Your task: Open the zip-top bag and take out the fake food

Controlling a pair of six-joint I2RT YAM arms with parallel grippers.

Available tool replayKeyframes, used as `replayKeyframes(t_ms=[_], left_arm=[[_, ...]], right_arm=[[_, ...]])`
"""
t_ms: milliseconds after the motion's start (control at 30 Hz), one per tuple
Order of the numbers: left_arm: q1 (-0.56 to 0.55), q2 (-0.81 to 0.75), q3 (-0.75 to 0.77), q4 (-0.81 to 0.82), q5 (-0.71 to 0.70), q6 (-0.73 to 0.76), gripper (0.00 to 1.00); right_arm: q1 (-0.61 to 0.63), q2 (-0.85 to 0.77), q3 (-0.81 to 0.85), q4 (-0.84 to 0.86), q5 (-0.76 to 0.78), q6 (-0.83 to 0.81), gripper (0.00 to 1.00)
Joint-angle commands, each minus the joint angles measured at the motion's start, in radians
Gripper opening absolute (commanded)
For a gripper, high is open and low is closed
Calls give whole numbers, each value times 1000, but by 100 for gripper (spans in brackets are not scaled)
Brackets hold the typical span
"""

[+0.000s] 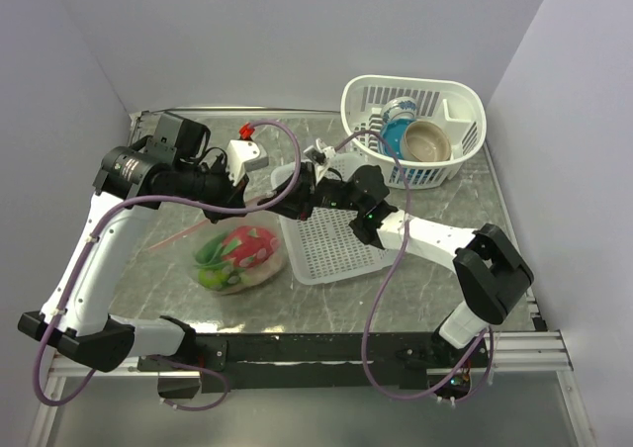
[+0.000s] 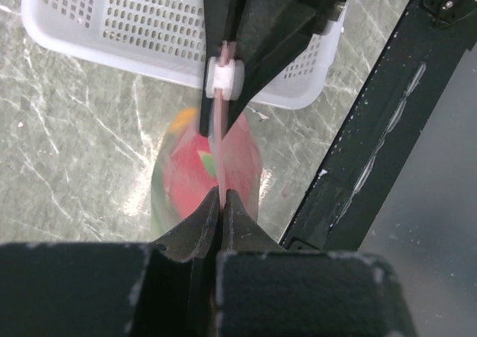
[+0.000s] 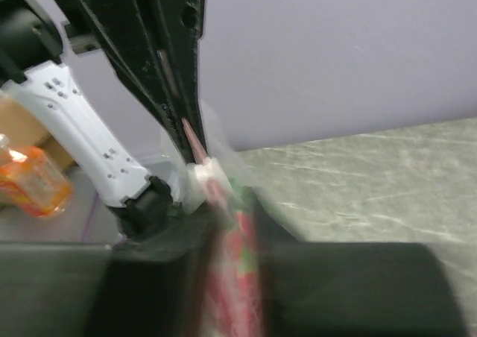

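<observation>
The zip-top bag (image 1: 259,269) lies left of centre, and its pinkish zip strip (image 1: 178,234) is lifted taut. Inside it is the fake food (image 1: 247,246), red-pink and green; the left wrist view blurs it below the strip (image 2: 190,173). My left gripper (image 1: 240,207) (image 2: 222,191) is shut on the zip strip. My right gripper (image 1: 297,192) (image 3: 237,203) meets it from the right. Its blurred fingers are pressed on the strip at the white slider (image 2: 225,78) (image 3: 203,174).
A flat white perforated tray (image 1: 331,244) lies just right of the bag. A white basket (image 1: 460,106) at the back right holds a tan bowl (image 1: 427,142) and a blue cup (image 1: 399,111). A black rail (image 1: 316,348) runs along the near edge.
</observation>
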Motion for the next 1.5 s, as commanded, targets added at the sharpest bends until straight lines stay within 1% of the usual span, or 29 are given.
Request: replayKeyframes(t_ms=[0,133,167,200,267,300,333,400,500,667,733,767,833,867,933,967,1067,1167,1267,1433,1467], left_arm=[[-8,-36,21,-2,3,-14,1],[-6,-39,28,1,-3,-11,1],[-6,-33,31,2,-4,-11,6],[-6,-30,42,4,-4,-11,28],[-6,-9,50,19,5,-15,48],[-6,-3,59,33,6,-18,60],[-6,7,64,44,9,-29,63],[-6,42,91,76,23,-40,66],[-6,86,134,107,51,-61,66],[-9,125,136,157,107,-73,63],[-11,138,137,159,127,-74,60],[-12,143,145,150,137,-70,57],[-16,157,151,115,158,-57,53],[-16,160,156,108,161,-54,50],[-17,157,156,102,164,-46,46],[-17,154,151,101,164,-46,42],[-20,155,151,66,173,-31,37],[-22,155,136,39,177,-9,38],[-25,137,96,58,166,-8,39],[-25,134,100,76,154,-12,37],[-25,132,108,76,155,-12,35]], right_arm=[[-8,4,56,5,-41,17,0],[-6,-2,46,-23,-33,11,0],[-9,-4,40,-23,-31,11,0],[-8,-5,39,-23,-30,10,0],[-8,-10,42,-33,-30,7,0],[-8,-10,42,-42,-28,5,0],[-8,-11,49,-46,-36,7,0],[-6,-7,54,-55,-44,11,0],[-6,-10,65,-79,-50,7,0],[-8,-19,62,-95,-54,-7,0],[-8,-24,66,-112,-53,-10,0],[-8,-25,68,-116,-50,-18,0],[-6,-33,63,-128,-45,-27,0],[-6,-34,62,-130,-45,-32,0],[-6,-33,63,-128,-42,-30,0],[-8,-28,66,-128,-44,-27,0],[-8,-22,77,-127,-47,-24,0],[-12,-27,77,-125,-44,-24,0],[-17,-27,82,-125,-47,-19,0],[-17,-24,79,-116,-54,-9,0],[-18,-22,76,-113,-54,-6,0]])
